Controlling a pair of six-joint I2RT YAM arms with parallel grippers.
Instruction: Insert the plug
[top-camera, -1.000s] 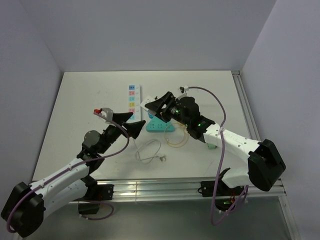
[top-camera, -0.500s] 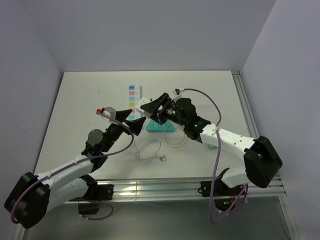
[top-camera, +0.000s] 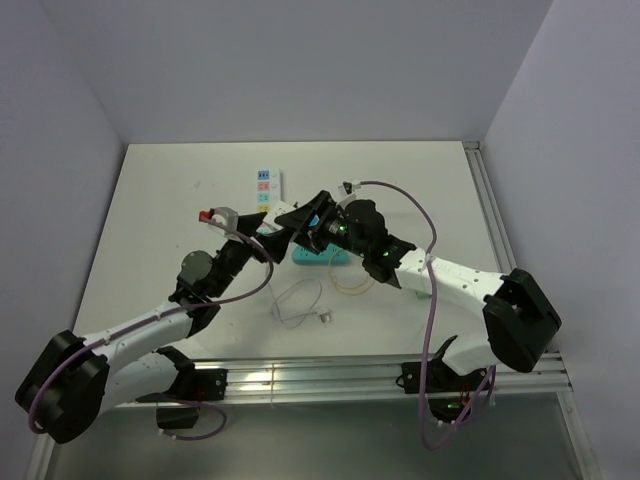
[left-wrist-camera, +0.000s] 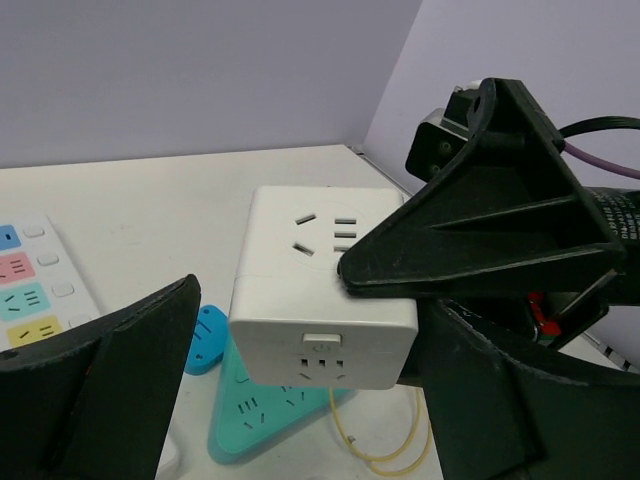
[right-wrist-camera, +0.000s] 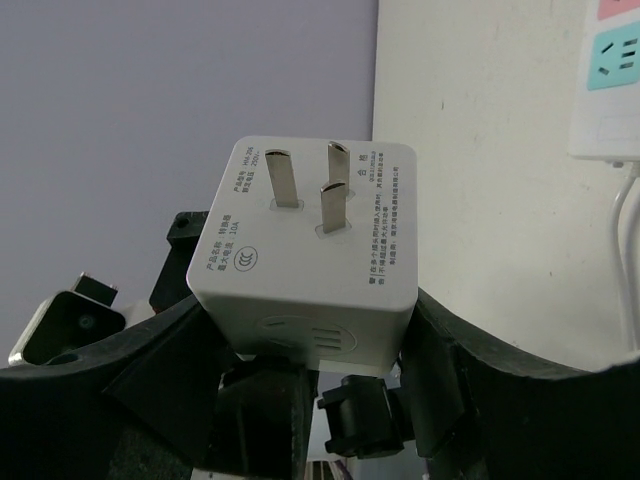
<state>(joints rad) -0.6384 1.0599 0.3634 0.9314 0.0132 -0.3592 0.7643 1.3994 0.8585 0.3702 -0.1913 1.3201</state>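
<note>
The plug (right-wrist-camera: 310, 240) is a white cube with rounded corners, clamped by the right gripper (right-wrist-camera: 312, 310) and held clear above the bench (top-camera: 150, 220), about midway between the left and right edges. One black finger presses on each of two opposite sides. One face carries three flat metal prongs with small grey printing around them. In the left wrist view another face shows socket slots, and the face below it has a small button over further slots.

The left gripper (left-wrist-camera: 300, 420) is still wide open but closing, with the cube already between its fingers. Beneath the cube lies a teal triangular socket block (top-camera: 318, 255), and a white power strip (top-camera: 264, 192) with coloured sockets runs towards the far edge.
</note>
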